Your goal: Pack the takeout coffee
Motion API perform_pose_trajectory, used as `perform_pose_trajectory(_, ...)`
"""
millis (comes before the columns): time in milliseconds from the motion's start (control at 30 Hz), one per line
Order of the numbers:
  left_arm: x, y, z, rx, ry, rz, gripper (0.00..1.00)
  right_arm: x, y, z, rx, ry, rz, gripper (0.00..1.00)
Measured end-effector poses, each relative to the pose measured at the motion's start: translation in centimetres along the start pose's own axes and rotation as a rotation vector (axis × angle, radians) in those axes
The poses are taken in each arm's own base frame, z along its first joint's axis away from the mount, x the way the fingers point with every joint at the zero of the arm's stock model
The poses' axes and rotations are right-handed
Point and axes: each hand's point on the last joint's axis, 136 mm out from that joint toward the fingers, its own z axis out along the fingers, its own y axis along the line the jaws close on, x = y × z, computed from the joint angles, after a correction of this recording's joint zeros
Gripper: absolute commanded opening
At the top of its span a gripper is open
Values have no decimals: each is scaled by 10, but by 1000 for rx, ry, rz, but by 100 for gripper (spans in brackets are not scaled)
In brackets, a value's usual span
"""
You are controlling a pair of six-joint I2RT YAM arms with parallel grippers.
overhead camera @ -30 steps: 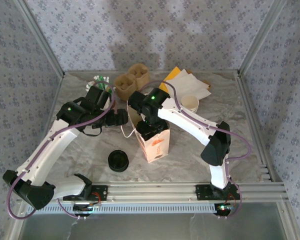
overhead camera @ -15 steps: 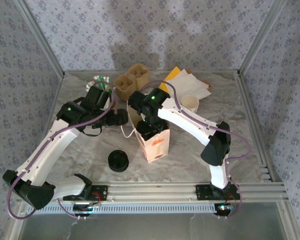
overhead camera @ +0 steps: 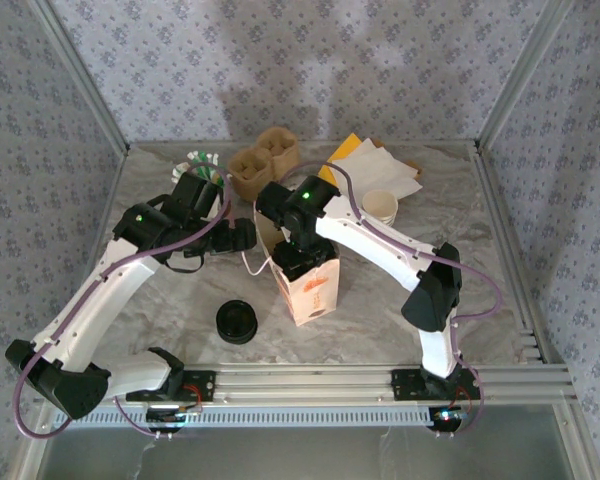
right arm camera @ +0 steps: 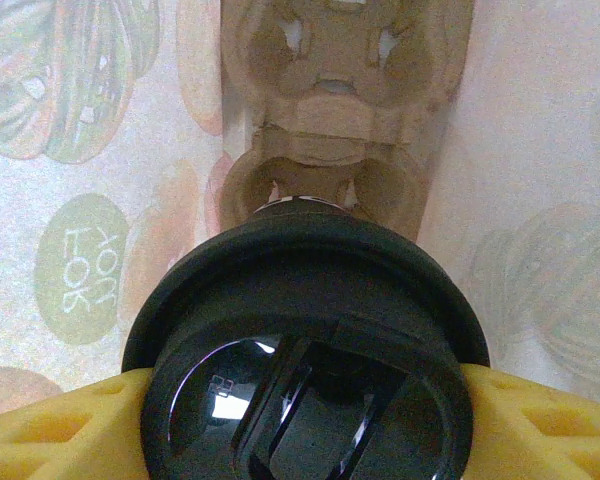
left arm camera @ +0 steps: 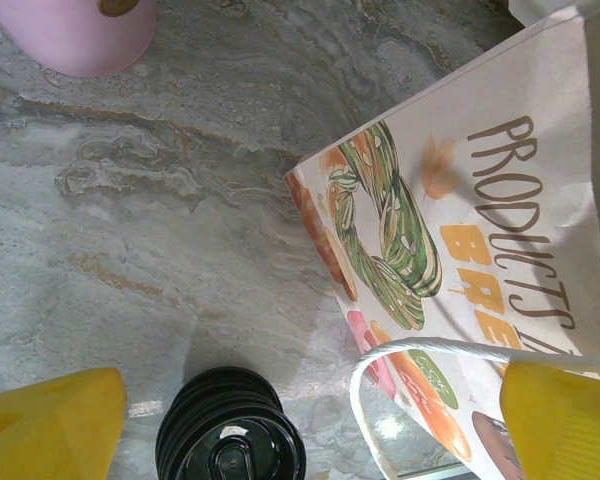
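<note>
Across the last second almost nothing is shifting. The right gripper [right arm camera: 302,445] is staying clenched on the coffee [right arm camera: 305,330], holding it inside the bag [overhead camera: 312,290], over the carrier [right arm camera: 325,150] lying at the bag's bottom. The left gripper [left arm camera: 308,420] is hovering spread wide at the bag's left side, with the handle [left arm camera: 430,350] looping by one finger. The stillness suggests the cup is being lined up with a carrier pocket. Lowering it and letting go are still to come.
</note>
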Motion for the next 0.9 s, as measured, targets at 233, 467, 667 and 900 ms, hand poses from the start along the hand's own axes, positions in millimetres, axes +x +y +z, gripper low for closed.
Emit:
perform_pose_trajectory(233,0,0,0,0,1,1,96,0,0,1,0,1,0,70)
perform_pose_trajectory(467,0,0,0,0,1,2,96,1,-1,3,3,6,0,70)
perform_pose_trajectory(667,1,0,0,-1,2,2,96,2,-2,8,5,12,2,70)
perform_pose_trajectory(900,2,1,0,-5,8,2,96,2,-5,13,5,16,10,70)
